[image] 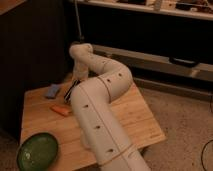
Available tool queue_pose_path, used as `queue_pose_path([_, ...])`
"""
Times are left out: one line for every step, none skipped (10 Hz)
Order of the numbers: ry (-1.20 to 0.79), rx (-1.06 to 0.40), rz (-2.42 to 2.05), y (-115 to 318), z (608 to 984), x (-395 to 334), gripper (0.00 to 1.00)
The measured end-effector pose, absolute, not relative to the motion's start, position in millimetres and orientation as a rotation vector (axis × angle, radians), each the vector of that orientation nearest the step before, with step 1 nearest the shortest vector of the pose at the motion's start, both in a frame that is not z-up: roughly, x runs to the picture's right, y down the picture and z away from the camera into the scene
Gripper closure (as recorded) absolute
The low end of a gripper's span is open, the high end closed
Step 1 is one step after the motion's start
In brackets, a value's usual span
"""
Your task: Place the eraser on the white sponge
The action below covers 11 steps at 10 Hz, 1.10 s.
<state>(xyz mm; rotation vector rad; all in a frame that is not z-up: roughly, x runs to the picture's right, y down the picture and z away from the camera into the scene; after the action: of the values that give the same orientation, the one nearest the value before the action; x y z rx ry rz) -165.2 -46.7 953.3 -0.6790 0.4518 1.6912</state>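
1. Things on the counter [135, 117] are counted as three: one sponge [52, 90], one orange piece [61, 110] and one green bowl [37, 151].
2. One white arm [102, 120] is seen, stretched from the near edge across the counter's middle and bent down at the far left.
3. One end effector [75, 85] is carried at the arm's tip, low over the far left part of the counter; its fingers are pressed together.
4. The end effector, dark with pale stripes, is held tilted just right of the sponge and apart from it; whether it is clear of the wood cannot be told.
5. The sponge is laid flat near the far left corner.
6. The orange piece is laid just nearer than the end effector; the bowl is set at the near left corner, well apart from the rest.
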Motion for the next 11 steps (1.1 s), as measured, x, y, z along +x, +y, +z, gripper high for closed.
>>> queue_pose_path([0.437, -0.691, 1.689, -48.8, 953.6, -169.2, 1.00])
queue_pose_path([0.426, -0.715, 1.682, -49.9, 955.8, -178.6, 1.00])
queue_pose_path([0.408, -0.739, 1.677, -53.4, 958.7, -194.1, 1.00])
queue_pose_path([0.395, -0.759, 1.670, -54.5, 960.7, -208.1, 1.00])
queue_pose_path([0.378, -0.784, 1.665, -55.3, 962.4, -220.4, 1.00])
queue_pose_path([0.357, -0.812, 1.661, -56.3, 963.3, -227.6, 1.00])
queue_pose_path([0.339, -0.830, 1.662, -57.4, 964.5, -230.3, 1.00])
queue_pose_path([0.335, -0.835, 1.660, -57.4, 964.4, -232.1, 1.00])
queue_pose_path([0.334, -0.837, 1.656, -56.5, 964.1, -235.2, 1.00])
queue_pose_path([0.332, -0.836, 1.657, -57.3, 963.8, -235.2, 1.00])
queue_pose_path([0.333, -0.836, 1.657, -56.9, 964.3, -234.5, 1.00])
